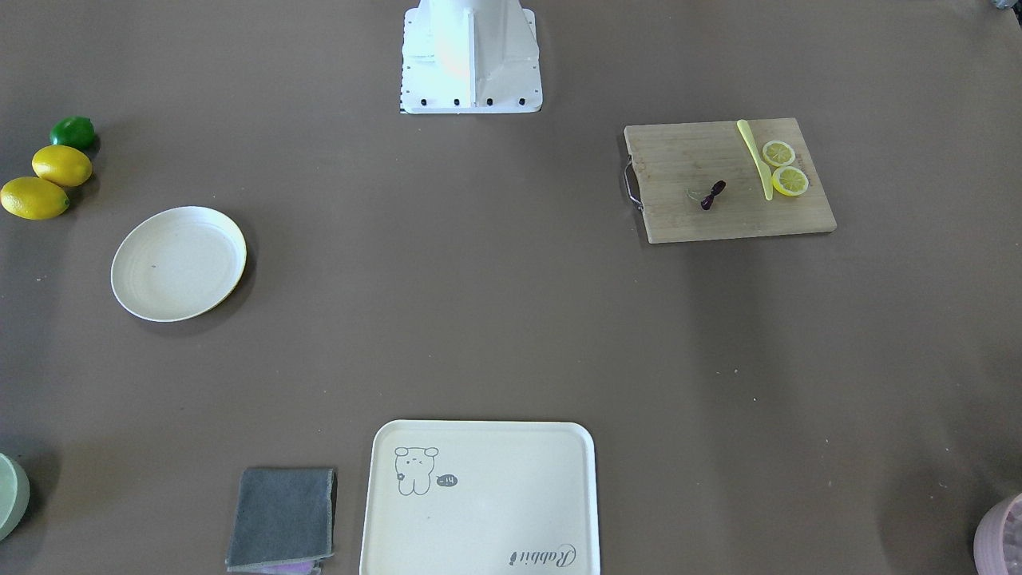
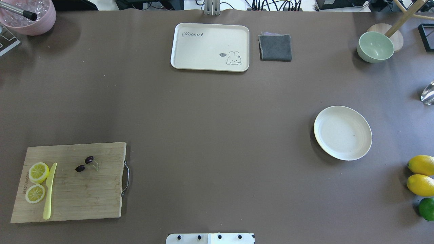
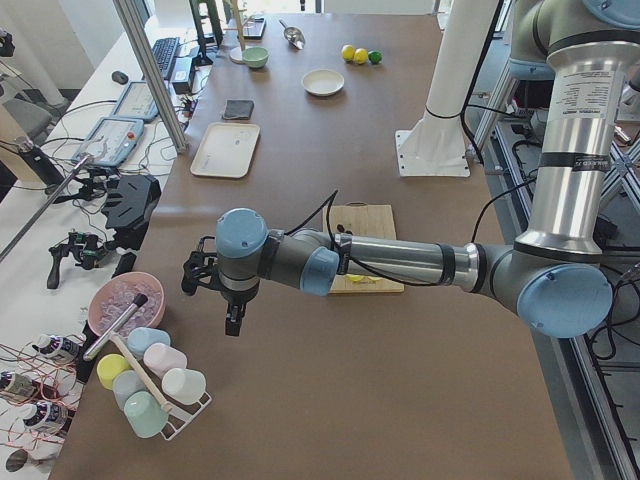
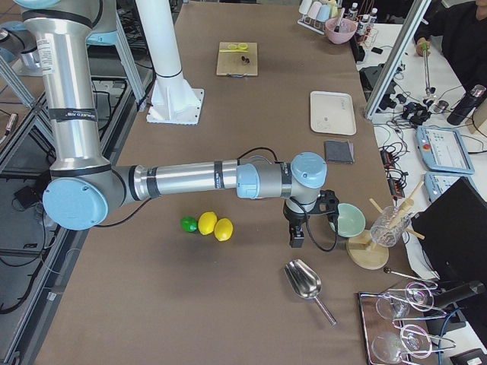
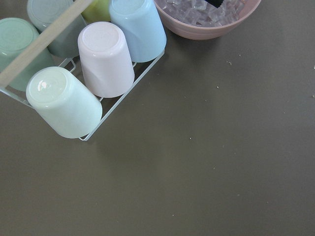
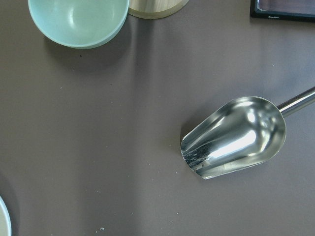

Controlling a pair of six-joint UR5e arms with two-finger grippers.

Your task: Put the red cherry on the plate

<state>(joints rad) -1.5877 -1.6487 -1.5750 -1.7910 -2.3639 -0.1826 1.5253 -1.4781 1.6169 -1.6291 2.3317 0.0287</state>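
Note:
The red cherry point(image 1: 713, 194) point(image 2: 84, 164), a dark maroon pair on pale stems, lies on a wooden cutting board point(image 1: 687, 152) point(image 2: 78, 196) beside two lemon slices point(image 2: 37, 182) and a yellow knife point(image 2: 49, 190). The round cream plate point(image 1: 179, 263) point(image 2: 342, 133) sits bare on the opposite side of the table. My left gripper point(image 3: 232, 318) hangs over the table's left end near a cup rack point(image 5: 88, 73); whether it is open or shut I cannot tell. My right gripper point(image 4: 295, 237) hovers past the plate near a metal scoop point(image 6: 236, 137); its state I cannot tell either.
A cream rabbit tray point(image 2: 210, 46) and grey cloth point(image 2: 275, 47) lie at the far edge. Two lemons point(image 2: 421, 174) and a lime point(image 2: 426, 208) sit right of the plate. A green bowl point(image 2: 375, 46) and a pink ice bowl point(image 2: 28, 15) stand in the far corners.

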